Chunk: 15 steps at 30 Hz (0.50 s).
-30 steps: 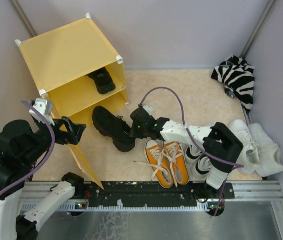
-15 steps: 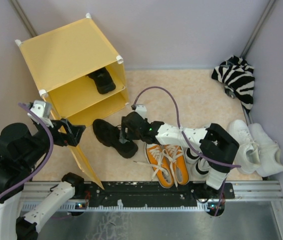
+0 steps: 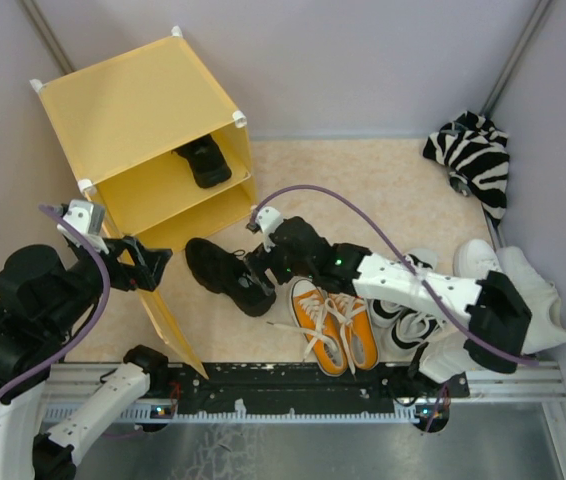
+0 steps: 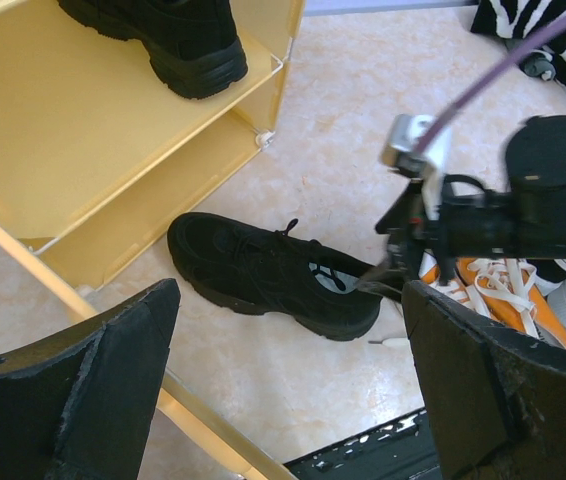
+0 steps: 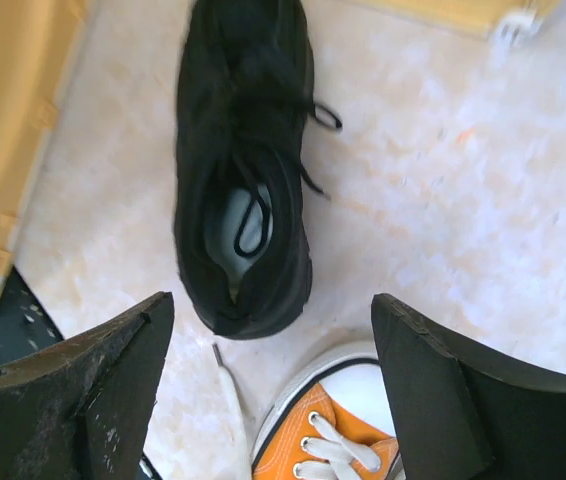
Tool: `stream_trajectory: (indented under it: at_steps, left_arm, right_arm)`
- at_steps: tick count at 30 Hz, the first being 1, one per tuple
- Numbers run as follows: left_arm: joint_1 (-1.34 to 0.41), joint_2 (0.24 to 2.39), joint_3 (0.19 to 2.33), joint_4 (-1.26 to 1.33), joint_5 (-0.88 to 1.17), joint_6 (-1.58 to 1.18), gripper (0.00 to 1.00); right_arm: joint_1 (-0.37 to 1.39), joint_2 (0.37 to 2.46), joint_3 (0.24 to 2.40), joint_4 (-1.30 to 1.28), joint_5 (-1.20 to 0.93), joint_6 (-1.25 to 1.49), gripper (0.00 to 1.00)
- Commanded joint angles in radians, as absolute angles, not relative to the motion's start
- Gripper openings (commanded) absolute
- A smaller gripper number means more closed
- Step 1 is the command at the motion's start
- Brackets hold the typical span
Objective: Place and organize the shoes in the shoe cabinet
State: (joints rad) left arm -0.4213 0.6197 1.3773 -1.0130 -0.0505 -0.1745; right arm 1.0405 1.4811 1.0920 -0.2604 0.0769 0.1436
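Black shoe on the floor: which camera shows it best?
Left wrist: the black shoe shows whole, toe to heel. Right wrist looks down into its opening but crops the toe; top external has the right gripper covering its heel.

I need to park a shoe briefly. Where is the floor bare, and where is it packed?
Bare floor lies between the shoe cabinet and the zebra cloth, toward the far wall. The near edge is packed: black shoe, orange sneakers, black-and-white sneakers, white sneakers, right arm.

Bright even light, right-wrist view blurred
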Motion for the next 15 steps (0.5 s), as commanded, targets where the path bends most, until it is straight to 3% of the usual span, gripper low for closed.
stream_trajectory:
  at_steps: [1,6,15]
  left_arm:
    - [-0.423,0.628,1.355,-1.023,-0.048,-0.161,0.99]
    - [-0.423,0.634,1.349,-1.017,-0.044,-0.163,0.99]
    - [-0.423,0.621,1.338,-1.027,-0.056,-0.174,0.99]
  right_arm:
    - [1.049,1.367,1.106,-0.211,0.045,0.053,0.8]
    - [1.049,1.399,1.124,-0.272,-0.074,-0.009,0.8]
    - [1.049,1.469,1.102,-0.223,-0.098,0.017,0.8]
